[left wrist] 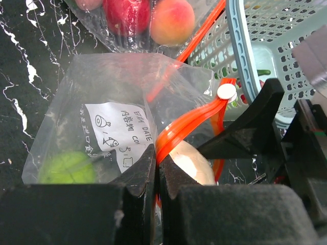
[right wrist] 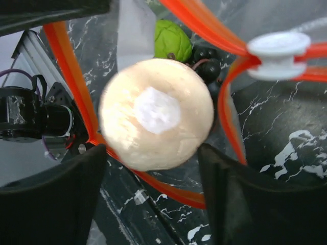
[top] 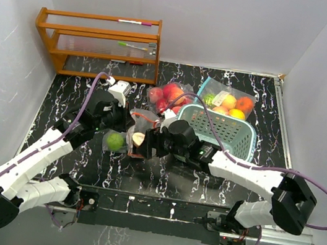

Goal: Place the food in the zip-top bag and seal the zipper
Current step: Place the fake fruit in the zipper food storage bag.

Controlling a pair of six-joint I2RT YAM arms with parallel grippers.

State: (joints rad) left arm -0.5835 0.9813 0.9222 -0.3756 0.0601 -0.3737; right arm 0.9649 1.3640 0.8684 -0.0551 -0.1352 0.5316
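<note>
The clear zip-top bag (top: 129,130) lies at the table's middle, mouth facing the right arm. My left gripper (left wrist: 157,163) is shut on the bag's orange zipper rim (left wrist: 184,127), holding the mouth up. The white slider (left wrist: 226,92) sits at the rim's far end. A green fruit (left wrist: 66,167) lies inside the bag, with dark berries (right wrist: 207,64) beside it. A round cream-peach food (right wrist: 156,112) sits blurred in the bag's mouth. My right gripper (right wrist: 153,173) stands just behind that food with its jaws open and gaps on both sides of it.
A teal slatted basket (top: 228,130) stands right of the bag, close behind the right wrist. Two other clear bags of fruit (top: 168,95) (top: 230,101) lie behind it. A wooden rack (top: 101,43) stands at the back left.
</note>
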